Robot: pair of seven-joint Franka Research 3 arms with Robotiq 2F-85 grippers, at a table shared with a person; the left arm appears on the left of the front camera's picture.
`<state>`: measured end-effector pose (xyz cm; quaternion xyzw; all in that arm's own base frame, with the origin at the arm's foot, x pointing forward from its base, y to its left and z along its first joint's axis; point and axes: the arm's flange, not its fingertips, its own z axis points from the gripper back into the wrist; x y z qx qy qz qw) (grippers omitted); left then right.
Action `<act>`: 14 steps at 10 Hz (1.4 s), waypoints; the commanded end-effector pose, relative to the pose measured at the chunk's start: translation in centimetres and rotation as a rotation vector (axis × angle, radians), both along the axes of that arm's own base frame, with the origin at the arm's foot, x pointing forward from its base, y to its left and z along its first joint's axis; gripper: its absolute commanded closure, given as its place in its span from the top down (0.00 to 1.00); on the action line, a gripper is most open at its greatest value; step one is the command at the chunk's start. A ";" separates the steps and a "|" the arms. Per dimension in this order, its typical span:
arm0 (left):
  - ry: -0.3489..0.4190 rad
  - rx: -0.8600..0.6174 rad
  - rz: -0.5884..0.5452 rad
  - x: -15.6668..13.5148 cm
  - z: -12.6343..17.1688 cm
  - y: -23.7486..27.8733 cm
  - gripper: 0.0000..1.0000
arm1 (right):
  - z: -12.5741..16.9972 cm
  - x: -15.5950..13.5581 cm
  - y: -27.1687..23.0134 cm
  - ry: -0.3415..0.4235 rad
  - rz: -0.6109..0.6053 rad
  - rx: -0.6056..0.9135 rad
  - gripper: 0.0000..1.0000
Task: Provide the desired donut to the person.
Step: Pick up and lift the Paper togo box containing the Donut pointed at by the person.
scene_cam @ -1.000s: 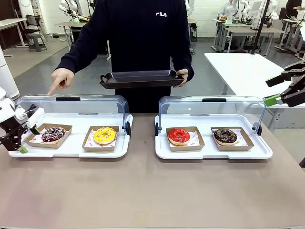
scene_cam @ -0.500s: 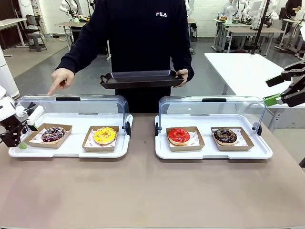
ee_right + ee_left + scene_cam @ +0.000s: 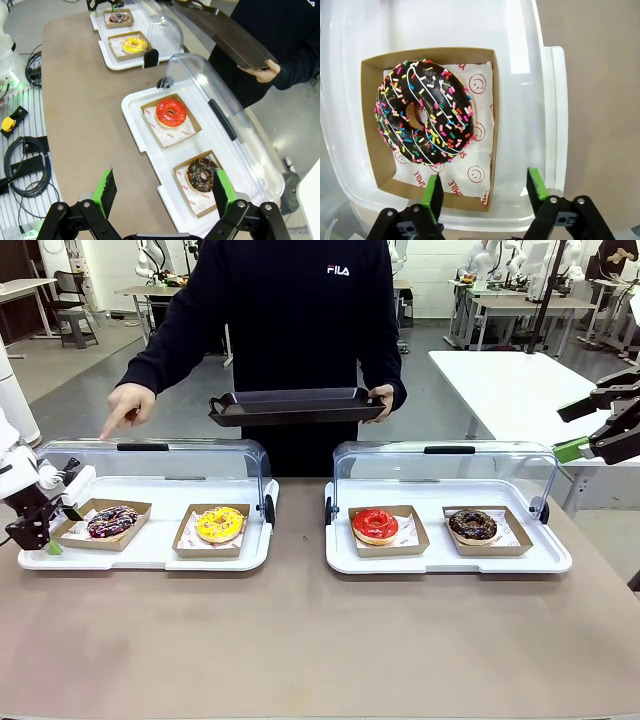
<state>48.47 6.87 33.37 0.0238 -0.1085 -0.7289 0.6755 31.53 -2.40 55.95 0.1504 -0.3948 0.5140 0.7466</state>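
The person (image 3: 290,320) stands at the far side, one hand (image 3: 128,405) pointing down over the left case and the other holding a black tray (image 3: 295,405). Under that finger, a chocolate donut with coloured sprinkles (image 3: 112,521) (image 3: 422,120) lies in a cardboard box (image 3: 370,125). My left gripper (image 3: 48,530) (image 3: 484,192) is low at the box's left end. It is open, with the box's near corner between its fingers. Nothing is held. My right gripper (image 3: 578,430) (image 3: 165,192) hangs open, high off the table's right side.
Two white trays (image 3: 150,552) (image 3: 450,562) with raised clear lids (image 3: 150,455) (image 3: 445,460) stand side by side. A yellow donut (image 3: 219,524), a red one (image 3: 375,525) and a nut-topped chocolate one (image 3: 472,526) sit in their own boxes. The near half of the brown table (image 3: 300,640) is bare.
My left gripper has edged down and in toward the sprinkled donut's box. The person's hands, the trays and my right arm have stayed put.
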 end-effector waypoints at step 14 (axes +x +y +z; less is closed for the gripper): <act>0.026 0.002 -0.018 -2.6 2.0 -0.4 0.00 | -0.1 0.2 0.1 -0.002 0.002 0.006 1.00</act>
